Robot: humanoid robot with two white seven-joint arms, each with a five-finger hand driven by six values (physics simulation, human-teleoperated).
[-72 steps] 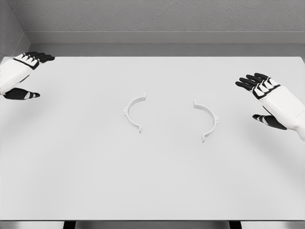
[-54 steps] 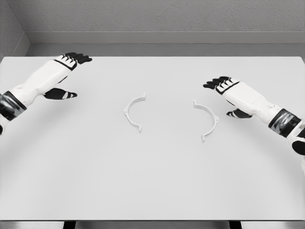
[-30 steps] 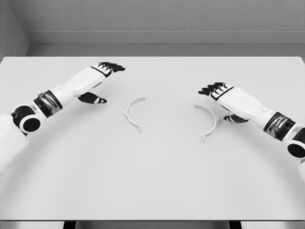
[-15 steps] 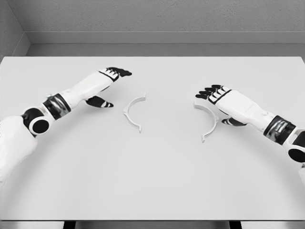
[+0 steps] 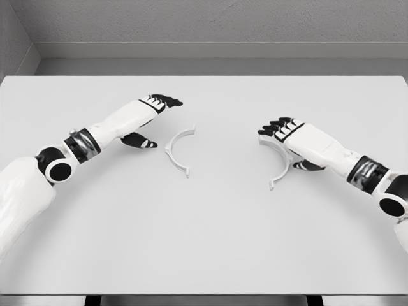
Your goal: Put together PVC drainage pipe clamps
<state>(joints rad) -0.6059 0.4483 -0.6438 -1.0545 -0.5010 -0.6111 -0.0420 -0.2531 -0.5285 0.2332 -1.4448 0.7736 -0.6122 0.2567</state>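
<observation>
left hand (image 5: 148, 118) sits just left of the left clamp half (image 5: 178, 150), fingers spread and straight, thumb low toward the table (image 5: 204, 242), holding nothing. not touching the part as far as i can tell. forearm runs down-left to the lower left edge.

right hand (image 5: 298, 141) is over the upper end of the right clamp half (image 5: 279, 160), fingers apart and extended, thumb tucked under on the far side. looks like contact or v. close at the top tip, can't tell which. nothing gripped yet. arm comes in from lower right.

both halves lie flat mid-table, well apart, open sides facing each other, each w/ small end tabs.

handling, my guess: thin pvc arcs, light, stiff but a bit springy, smooth so they'll skid on the tabletop if nudged sideways. low profile makes a pick from above awkward. best hold prob. a pinch across the mid-arc, thumb inside the curve & fingers outside, leaving the end tabs free so the two can mate.
</observation>
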